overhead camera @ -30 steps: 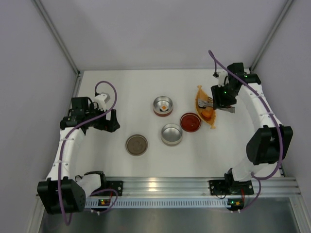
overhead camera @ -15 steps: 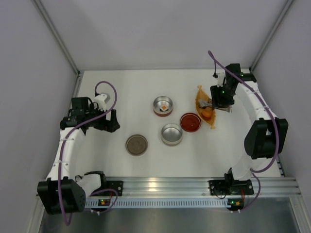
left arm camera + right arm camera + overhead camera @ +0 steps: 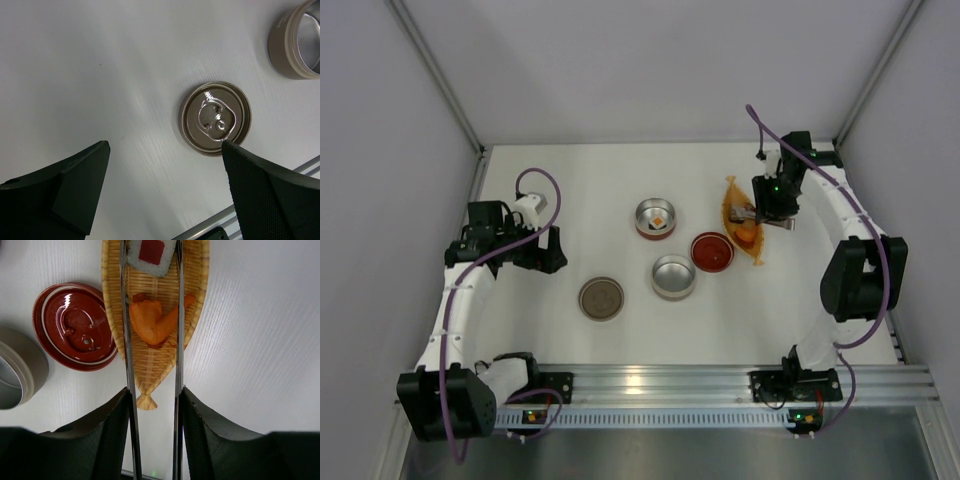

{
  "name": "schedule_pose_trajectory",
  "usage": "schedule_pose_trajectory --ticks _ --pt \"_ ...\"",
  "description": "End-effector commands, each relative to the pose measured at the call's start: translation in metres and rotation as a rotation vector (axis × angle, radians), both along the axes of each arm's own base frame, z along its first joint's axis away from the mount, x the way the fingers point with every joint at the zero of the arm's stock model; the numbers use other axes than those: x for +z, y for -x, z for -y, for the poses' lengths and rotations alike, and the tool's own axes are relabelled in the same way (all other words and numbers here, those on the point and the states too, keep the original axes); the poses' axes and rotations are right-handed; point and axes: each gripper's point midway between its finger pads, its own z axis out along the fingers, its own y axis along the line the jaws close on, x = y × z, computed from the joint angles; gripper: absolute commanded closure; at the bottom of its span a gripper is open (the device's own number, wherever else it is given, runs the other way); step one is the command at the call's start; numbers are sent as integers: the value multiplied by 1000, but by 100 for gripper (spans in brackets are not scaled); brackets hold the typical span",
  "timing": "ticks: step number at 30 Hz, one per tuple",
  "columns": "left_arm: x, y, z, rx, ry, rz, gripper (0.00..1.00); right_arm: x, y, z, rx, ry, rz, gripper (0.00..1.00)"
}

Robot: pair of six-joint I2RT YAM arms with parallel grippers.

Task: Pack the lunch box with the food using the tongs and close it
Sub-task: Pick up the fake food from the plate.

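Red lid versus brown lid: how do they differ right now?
The red lid is glossy red; the brown lid is dull brown. The red lid's ring is red; the brown lid's is brown. The red lid lies beside the boat tray; the brown lid lies apart, toward the left arm. Both are round, lying flat, ring up.

Lab test cell: plain white walls (image 3: 650,70), aluminium mounting rail (image 3: 660,378).

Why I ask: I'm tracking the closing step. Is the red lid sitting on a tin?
No, the red lid lies flat on the table, beside an open tin.
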Motion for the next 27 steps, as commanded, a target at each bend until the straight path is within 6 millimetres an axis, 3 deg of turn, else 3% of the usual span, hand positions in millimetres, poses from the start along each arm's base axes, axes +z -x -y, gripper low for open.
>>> schedule_pose_trajectory --ticks 1,9,17,21,27 --pt "6 -4 1 -10 6 38 2 8 -15 6 -23 2 66 58" --pt "9 -2 0 -3 4 44 2 29 -8 6 11 6 108 77" --pt "10 -2 3 -6 22 45 2 76 -8 -10 98 -41 237 86" --pt "9 -2 5 -14 31 32 2 97 -6 -40 194 -80 294 86" --pt "7 -3 3 -4 24 20 2 116 -1 -110 386 -98 365 85"
